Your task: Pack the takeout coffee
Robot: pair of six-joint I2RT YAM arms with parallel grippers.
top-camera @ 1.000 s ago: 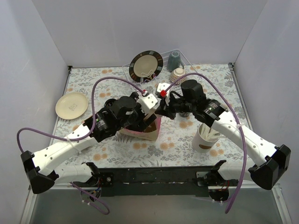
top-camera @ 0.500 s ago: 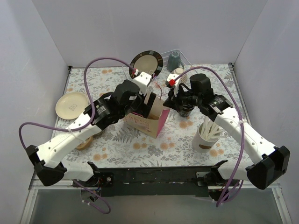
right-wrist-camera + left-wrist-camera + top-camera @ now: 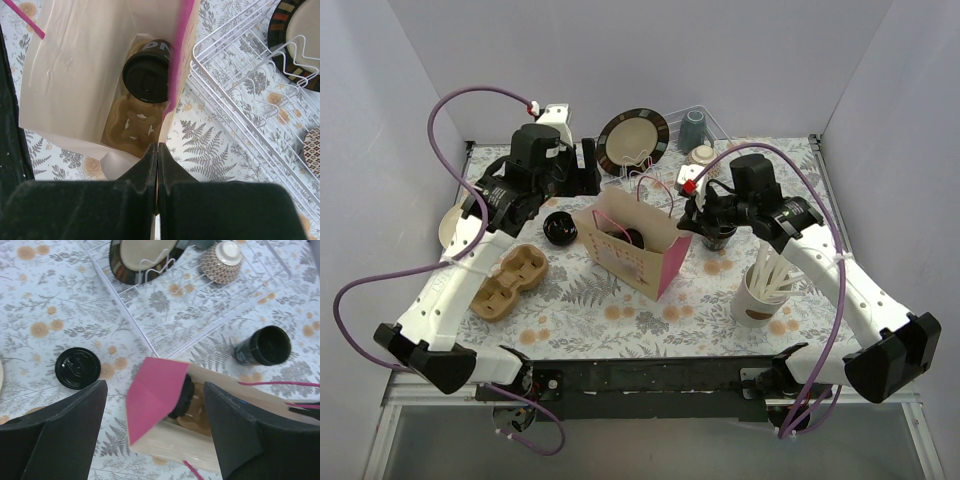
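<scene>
Takeout coffee [image 3: 146,76] in bag [image 3: 625,265]; left hand [image 3: 155,387] now clear, wide, empty; right hand [image 3: 157,151] tight on bag rim.

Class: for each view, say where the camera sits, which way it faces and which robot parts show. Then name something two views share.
Top external: above and behind the bases, facing down at the table; both arms show whole.
Left wrist: on the left arm, facing down at the pink bag; its open left claw frames the bottom.
Right wrist: facing down into the bag; right claw shut on its rim.
Shared: both wrist views show the lidded cup inside.
</scene>
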